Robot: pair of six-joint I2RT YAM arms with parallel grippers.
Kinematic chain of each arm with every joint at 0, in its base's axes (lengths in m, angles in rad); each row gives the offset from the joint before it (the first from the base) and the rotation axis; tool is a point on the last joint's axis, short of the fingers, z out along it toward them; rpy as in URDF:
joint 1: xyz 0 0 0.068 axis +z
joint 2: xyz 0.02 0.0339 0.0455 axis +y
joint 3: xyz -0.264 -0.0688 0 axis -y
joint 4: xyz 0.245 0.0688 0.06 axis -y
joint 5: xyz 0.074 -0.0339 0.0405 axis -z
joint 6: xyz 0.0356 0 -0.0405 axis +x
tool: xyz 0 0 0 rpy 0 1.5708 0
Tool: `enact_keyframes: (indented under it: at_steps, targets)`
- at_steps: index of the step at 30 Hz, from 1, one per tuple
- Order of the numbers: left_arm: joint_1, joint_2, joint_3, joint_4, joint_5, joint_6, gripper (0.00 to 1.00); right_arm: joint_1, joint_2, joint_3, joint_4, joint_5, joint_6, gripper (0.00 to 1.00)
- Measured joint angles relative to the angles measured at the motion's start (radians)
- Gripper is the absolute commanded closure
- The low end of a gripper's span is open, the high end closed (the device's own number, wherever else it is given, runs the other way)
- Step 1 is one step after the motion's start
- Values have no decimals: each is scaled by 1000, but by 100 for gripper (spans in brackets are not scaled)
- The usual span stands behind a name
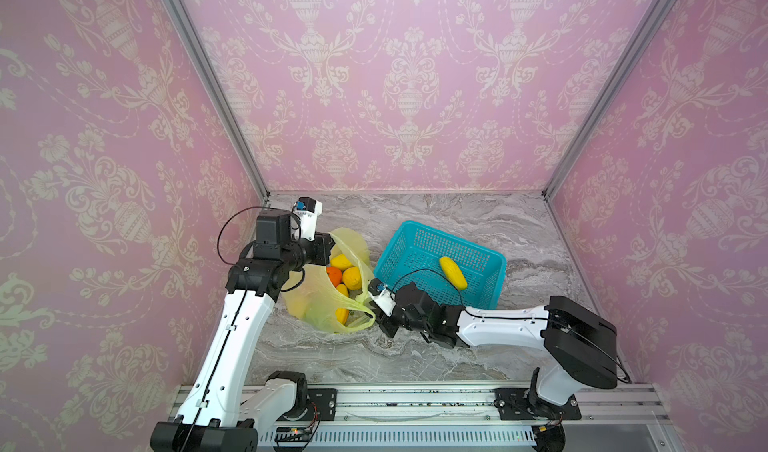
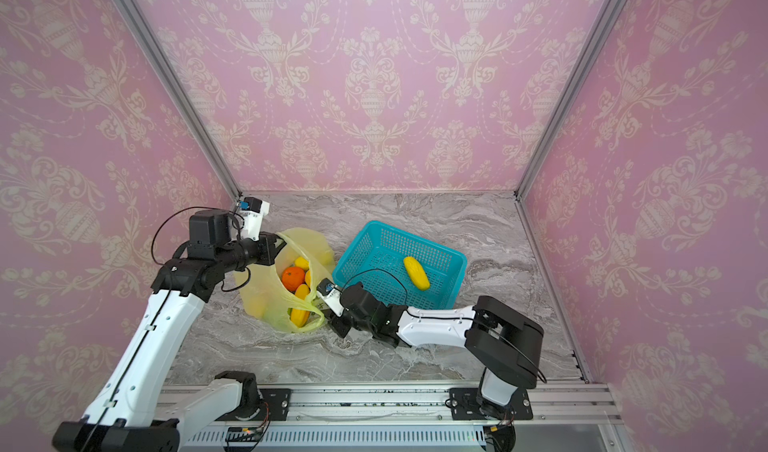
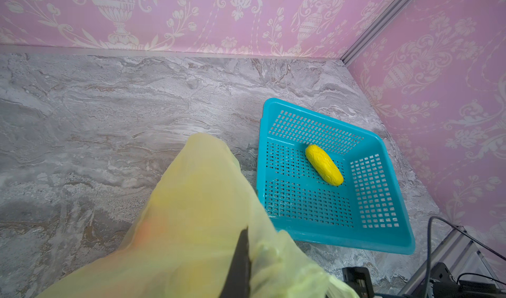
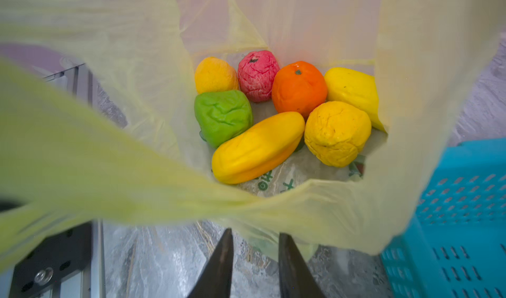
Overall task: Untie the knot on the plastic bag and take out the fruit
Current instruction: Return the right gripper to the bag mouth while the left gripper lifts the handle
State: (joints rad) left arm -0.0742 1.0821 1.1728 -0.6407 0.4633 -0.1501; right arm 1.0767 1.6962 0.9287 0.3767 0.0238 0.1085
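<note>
Yellow-green translucent plastic bag (image 4: 128, 72), film pinched by left jaws, right jaws narrowly parted, holds wrinkled fruit (image 4: 298, 88).

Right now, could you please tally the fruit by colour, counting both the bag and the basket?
Yellow fruit: 5
Orange fruit: 1
Pink-red fruit: 1
Green fruit: 1
Total: 8, with 7 in the bag and 1 in the basket.

Bright, even light; soft shadows; plastic bag (image 4: 68, 135) blurred near lens.
</note>
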Motion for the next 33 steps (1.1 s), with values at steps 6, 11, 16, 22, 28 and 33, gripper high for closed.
enact_keyframes:
  at_steps: [6,11,16,22,28,33]
  targets:
    - [-54,114,149,-33,-24,-9,100,-102,93,193,-25,59,77,45]
    - [-158,192,306,-82,-97,3,100,-127,78,217,-58,198,80,38]
    - [-179,165,289,-60,-166,42,100,-141,60,217,-87,291,85,62]
    - [-178,143,151,-20,-204,93,100,-181,47,168,-20,283,53,98]
    - [-178,217,129,-20,-243,132,100,-174,-32,31,69,265,49,100]
    - [-178,233,129,-19,-253,141,100,-155,-118,-38,154,235,33,68]
